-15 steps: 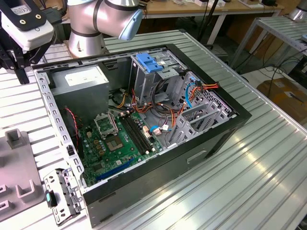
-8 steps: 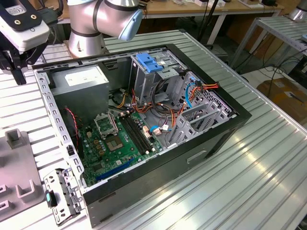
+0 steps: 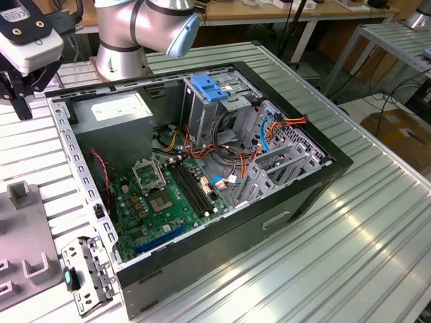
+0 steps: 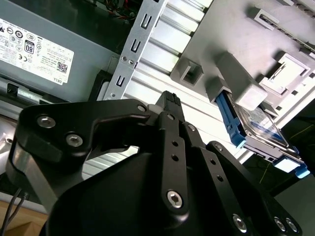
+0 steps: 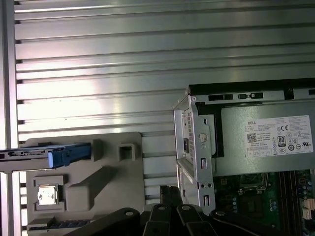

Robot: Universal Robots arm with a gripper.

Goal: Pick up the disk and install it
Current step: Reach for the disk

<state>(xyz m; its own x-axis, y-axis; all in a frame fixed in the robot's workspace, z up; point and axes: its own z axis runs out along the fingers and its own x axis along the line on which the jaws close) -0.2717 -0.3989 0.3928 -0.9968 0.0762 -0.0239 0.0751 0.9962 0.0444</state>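
**Gripper hangs near the disk, which sits in its holder**

Underneath everything is the ribbed metal table, and on it lies the open computer case. In the exterior view the gripper hangs at the upper left, just outside the case corner that houses the power supply box. Both wrist views put it over the strip of table between the case and the grey holder. It is pressed together, and it is not on the disk.

The drive cage stands at the far side of the case, well apart from the holder.

The disk is seated in the grey holder. The first wrist view shows it edge-on, so it seems to stand on its edge there, with a blue rail end beside a holder block.

Smallest is the blue latch on top of the cage.

The step in hand looks like the reach for the disk. Done well, it means squaring the gripper to the disk's long edges. The grip belongs on the metal body rather than on the label or the plastic rails. The approach should stay clear of the holder's blocks and the case wall.
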